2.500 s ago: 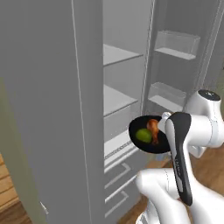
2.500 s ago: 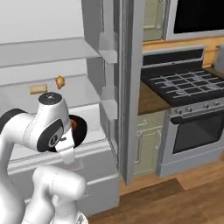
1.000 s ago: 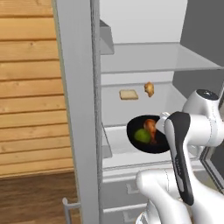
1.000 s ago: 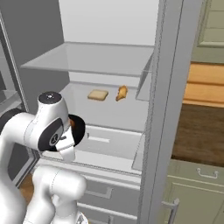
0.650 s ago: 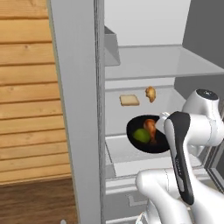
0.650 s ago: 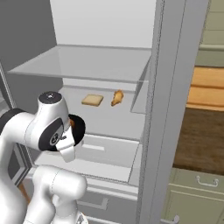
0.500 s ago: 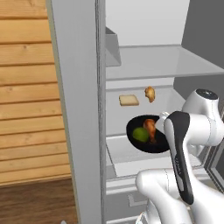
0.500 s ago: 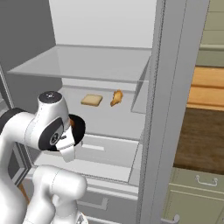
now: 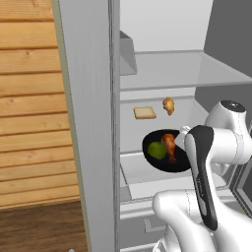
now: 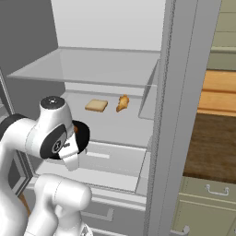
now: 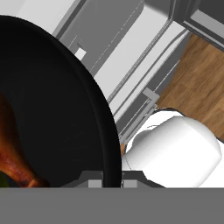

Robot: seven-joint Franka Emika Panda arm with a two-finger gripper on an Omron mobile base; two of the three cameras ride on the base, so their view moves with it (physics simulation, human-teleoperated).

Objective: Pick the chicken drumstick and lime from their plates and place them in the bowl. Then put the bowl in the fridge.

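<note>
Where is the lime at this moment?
The lime lies in the black bowl, left of the chicken drumstick in the left base view, held in front of the open fridge, nearer than the bread slice.

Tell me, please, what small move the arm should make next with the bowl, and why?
Probably ease the bowl forward over the fridge shelf and lower it. The pincer is shut on the bowl's rim, the drumstick and lime lie inside, and the bowl hangs in front of the open fridge, near the toast.
</note>
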